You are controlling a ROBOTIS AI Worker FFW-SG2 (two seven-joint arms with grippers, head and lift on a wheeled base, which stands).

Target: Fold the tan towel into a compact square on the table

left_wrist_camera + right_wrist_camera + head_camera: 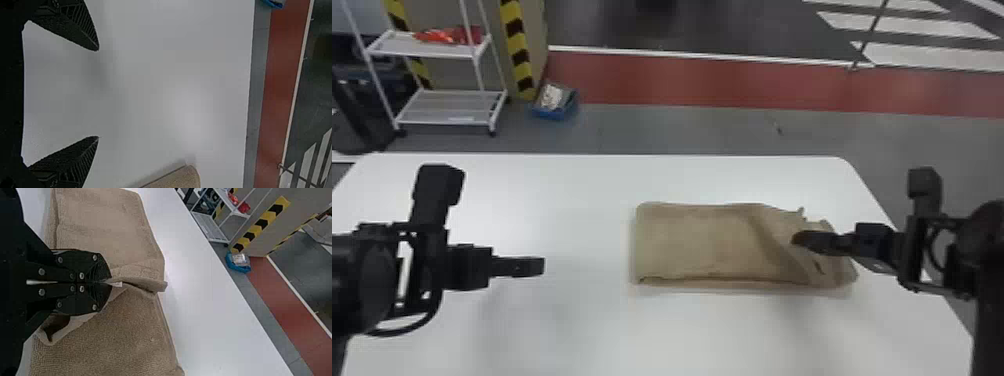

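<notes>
One left gripper (pixel 529 267), jaws parted; one right gripper (pixel 801 239), jaws clenching one tan towel (pixel 697 240).

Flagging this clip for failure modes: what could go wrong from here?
The right gripper pinches one fold of the towel, which might slip free. The left gripper hangs open away from the towel, so a pull could drag the whole cloth. The towel's right end is rumpled, likely giving an uneven square.

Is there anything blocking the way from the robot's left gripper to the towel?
Nothing visible does: between the left gripper and the towel lies just the flat white table. The right gripper holds the towel near its right end, outside that path.
</notes>
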